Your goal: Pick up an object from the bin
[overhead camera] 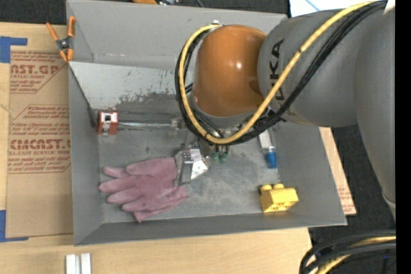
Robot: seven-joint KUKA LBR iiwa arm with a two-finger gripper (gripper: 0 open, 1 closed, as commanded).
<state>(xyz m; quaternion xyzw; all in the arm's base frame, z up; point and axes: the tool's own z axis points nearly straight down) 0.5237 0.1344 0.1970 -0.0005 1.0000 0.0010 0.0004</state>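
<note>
My gripper (191,167) hangs below the arm's orange cover, low over the middle of the bin floor. It is right at the cuff end of a pink rubber glove (142,186), which lies flat at the front left with its fingertips pointing left. I cannot tell whether the gripper touches the glove. A clear tube with a red and white cap (108,122) lies behind the glove, along the back left of the floor.
A small white and blue marker-like thing (269,154) lies to the right of the gripper. A yellow block (278,197) sits at the front right. The arm and its orange cover hide the back middle of the bin.
</note>
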